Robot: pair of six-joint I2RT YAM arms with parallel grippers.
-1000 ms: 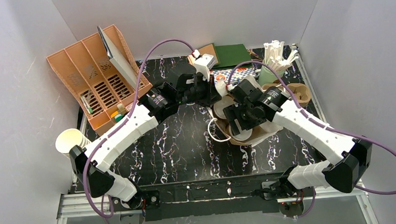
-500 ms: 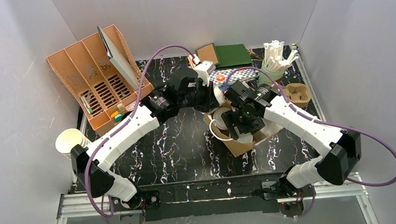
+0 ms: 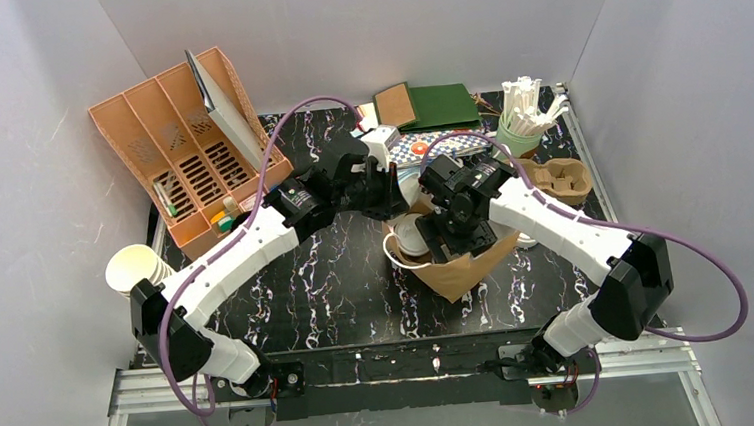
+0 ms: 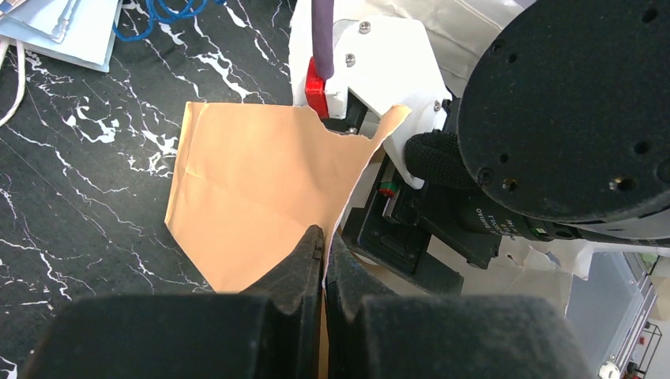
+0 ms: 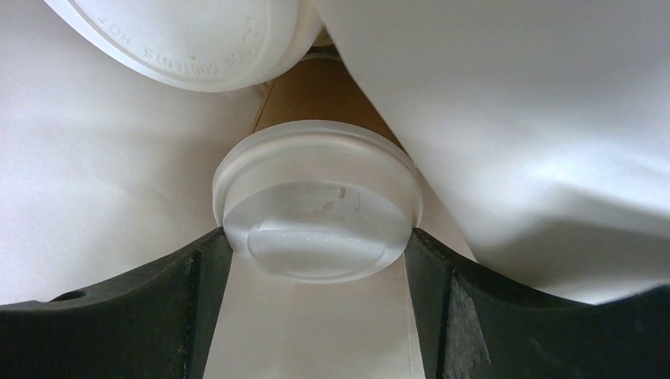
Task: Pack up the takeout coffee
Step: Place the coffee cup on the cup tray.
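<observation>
Marble table (image 3: 337, 276): bag (image 3: 462, 272) half-hides cup (image 5: 316, 197) in right hand (image 5: 316, 241).

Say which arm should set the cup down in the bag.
Right: the right fingers flank the lidded cup inside the bag; the left fingers are shut on the bag's edge.

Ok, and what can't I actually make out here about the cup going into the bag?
Bag contents: top view, the right arm covers the mouth.
Cup body: right wrist view, hidden beneath its own lid; whether it rests on the bag's bottom is unseen.
Second lid: right wrist view, cut by the top edge.
Bag's inside: left wrist view, the right arm blocks it.
</observation>
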